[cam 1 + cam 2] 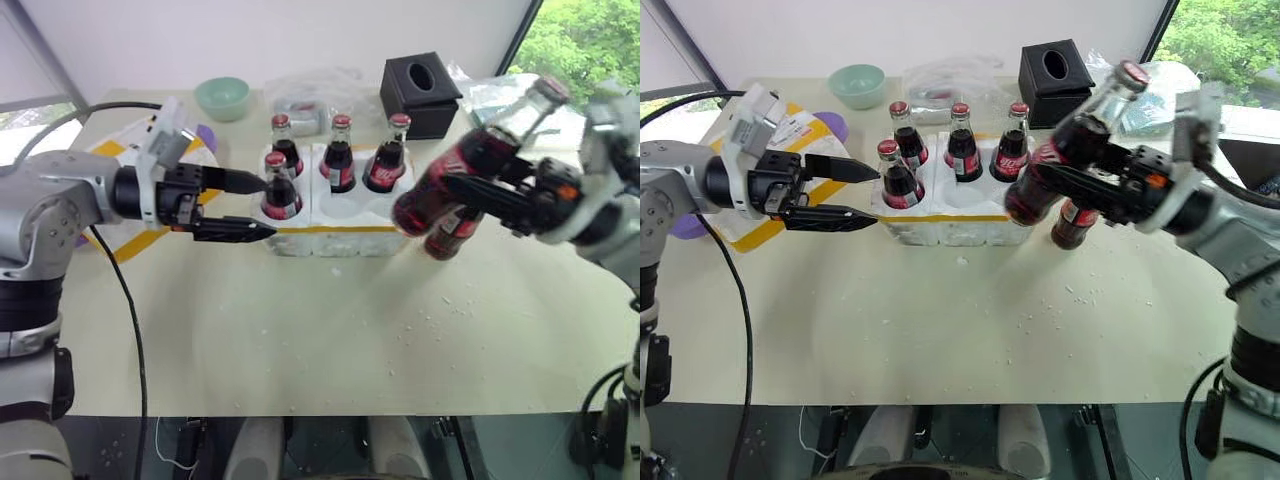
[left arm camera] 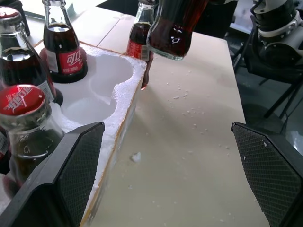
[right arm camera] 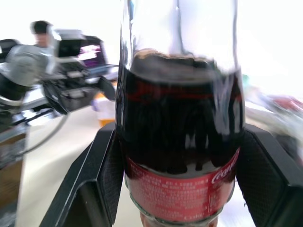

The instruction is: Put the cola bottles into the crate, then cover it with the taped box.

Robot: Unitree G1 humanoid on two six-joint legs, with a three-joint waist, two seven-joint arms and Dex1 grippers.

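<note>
We had four small glass cola bottles with red caps seated in the low white styrofoam crate (image 1: 330, 235) with its yellow tape strip: three (image 1: 340, 155) in the far row and one (image 1: 279, 190) in the near left well. The two remaining near wells stood empty. Our right gripper (image 1: 1080, 180) was clamped on a fifth cola bottle (image 1: 1065, 160), held tilted in the air just right of the crate, cap pointing up and away. A sixth bottle (image 1: 1072, 225) stood on the table beside the crate's right end, beneath the held one.

Our left gripper (image 1: 250, 205) hung with its black fingers spread wide, gripping nothing, close to the near left bottle.

We judged the tilt the main risk: lowered at that slant, the base could catch the well's rim and crumble the foam, or knock a neighbouring bottle. A low swing could also topple the standing sixth bottle. The yellow-banded white styrofoam box (image 1: 130, 160) lay behind the left arm.
</note>
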